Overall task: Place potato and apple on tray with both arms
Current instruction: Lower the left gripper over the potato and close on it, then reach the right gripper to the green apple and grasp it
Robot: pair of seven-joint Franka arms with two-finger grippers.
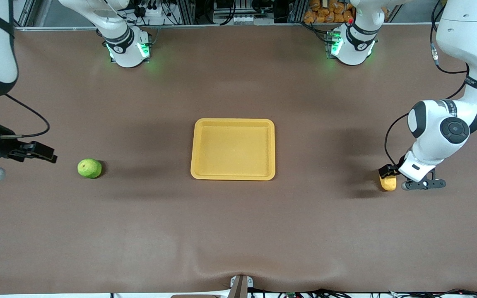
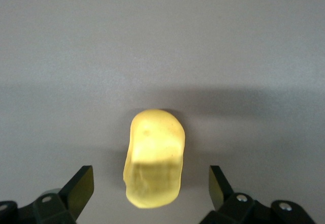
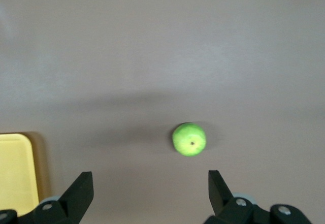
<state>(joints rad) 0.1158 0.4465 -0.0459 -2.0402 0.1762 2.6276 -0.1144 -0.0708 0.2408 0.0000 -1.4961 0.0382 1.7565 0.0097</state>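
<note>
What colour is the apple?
Bright green apple, with a yellowish-brown patch; best seen in the front view.

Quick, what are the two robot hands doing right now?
Left gripper: open, fingers either side of the potato, not gripping.
Right gripper: open, empty, near the apple.

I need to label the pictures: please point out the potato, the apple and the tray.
potato (image 2: 153,165): left wrist view, middle of its skin.
apple (image 1: 89,168): front view, centre of the fruit.
tray (image 1: 233,121): front view, rim.
</note>
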